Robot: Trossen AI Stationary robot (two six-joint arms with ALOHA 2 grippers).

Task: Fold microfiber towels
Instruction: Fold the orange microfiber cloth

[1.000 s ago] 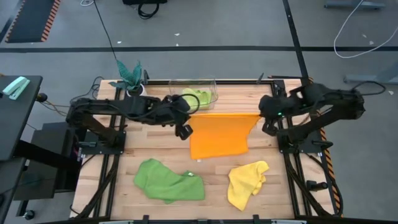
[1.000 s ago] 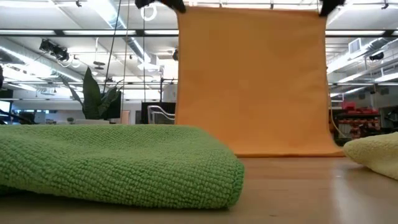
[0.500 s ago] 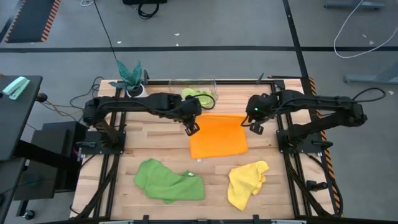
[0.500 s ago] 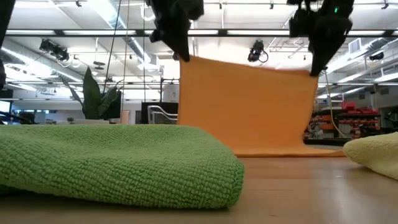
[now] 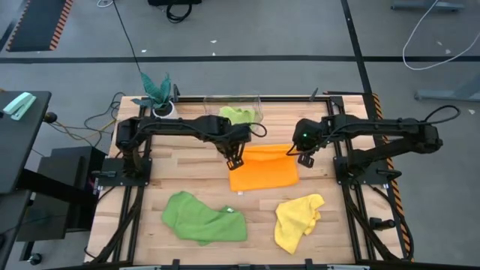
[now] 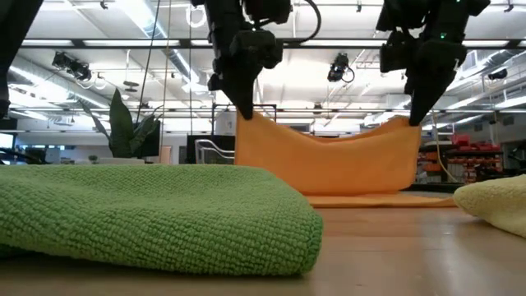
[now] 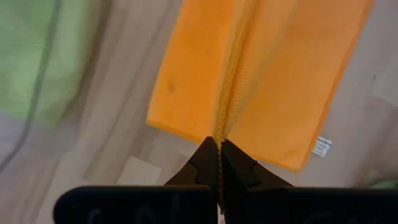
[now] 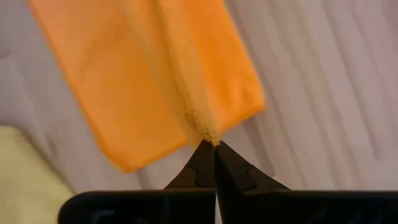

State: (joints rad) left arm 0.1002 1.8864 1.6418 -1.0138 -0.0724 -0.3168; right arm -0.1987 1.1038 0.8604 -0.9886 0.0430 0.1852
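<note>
Pinching the orange towel (image 5: 262, 166), left pincer (image 7: 218, 155) and right pincer (image 8: 215, 151) show its sagging edge only from low.

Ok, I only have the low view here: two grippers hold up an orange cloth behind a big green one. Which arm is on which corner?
Observer: In the high view, the left gripper pinches the orange towel at its left far corner, the right gripper the other one.
Operator: Are both really clamped on it?
Observer: Yes. The left wrist view shows the cloth's edge shut between the fingers; the right wrist view shows the same.
Operator: Any towels I can't see?
Observer: A light lime green towel lies in the clear plastic bin at the table's far edge.
</note>
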